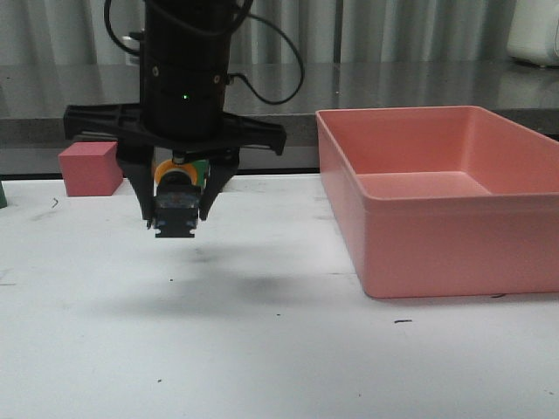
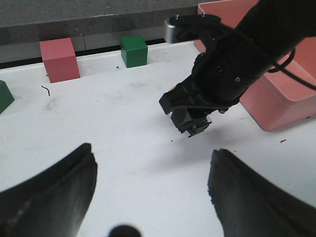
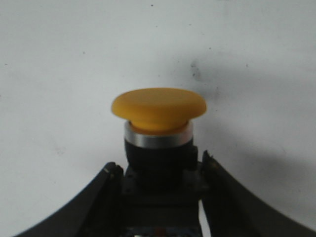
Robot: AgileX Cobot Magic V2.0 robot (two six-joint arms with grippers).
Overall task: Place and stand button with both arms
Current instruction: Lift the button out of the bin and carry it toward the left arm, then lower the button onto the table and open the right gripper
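Button (image 3: 158, 128) sits clamped by its base between the right gripper (image 1: 178, 214) fingers, above the table (image 1: 262, 349). Left gripper (image 2: 150, 192) waits nearby, wide open and empty. Released from this height, the button would likely topple.

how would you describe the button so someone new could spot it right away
Start at the big pink bin on the white table and look to its left, where a black gripper hangs above the table. The button is clamped between its fingers. Its yellow mushroom cap sets it apart from the pink cube and green cube behind.
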